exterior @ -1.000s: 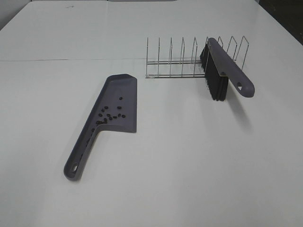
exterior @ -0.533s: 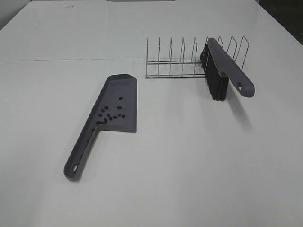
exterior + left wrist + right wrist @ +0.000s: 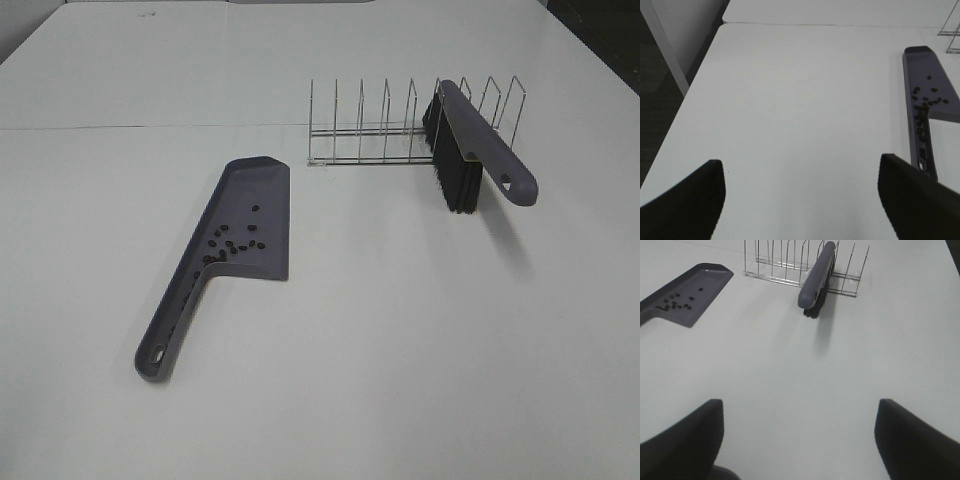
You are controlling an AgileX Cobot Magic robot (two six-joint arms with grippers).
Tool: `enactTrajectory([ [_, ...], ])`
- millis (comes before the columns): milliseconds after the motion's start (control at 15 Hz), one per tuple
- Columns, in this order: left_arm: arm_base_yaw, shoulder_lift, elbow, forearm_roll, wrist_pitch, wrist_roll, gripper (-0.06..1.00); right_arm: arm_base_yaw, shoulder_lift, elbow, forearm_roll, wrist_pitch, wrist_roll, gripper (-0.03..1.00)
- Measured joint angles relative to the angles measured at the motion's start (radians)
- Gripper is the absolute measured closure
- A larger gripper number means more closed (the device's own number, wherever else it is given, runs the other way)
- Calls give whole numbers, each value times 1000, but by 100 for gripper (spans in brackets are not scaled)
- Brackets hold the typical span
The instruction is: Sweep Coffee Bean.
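Coffee bean: a cluster of small dark beans (image 3: 233,244) lies inside the grey-purple dustpan (image 3: 262,195), gathered towards the end where its handle begins.
Dustpan: flat on the white table (image 3: 400,340), handle pointing to the near left edge.
Brush: grey-purple brush (image 3: 480,150) stands bristles-down in a wire rack (image 3: 370,130), well apart from the dustpan.
Left gripper: left gripper (image 3: 800,200) has its fingers spread wide, holding nothing, above bare table beside the dustpan handle.
Right gripper: right gripper (image 3: 799,440) is likewise spread wide and empty, well short of the brush.
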Motion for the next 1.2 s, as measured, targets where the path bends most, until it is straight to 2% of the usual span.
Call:
enactTrajectory([
  [1200,1,-39,0,0,0,0,16,0,-3,0,2,1,0,24],
])
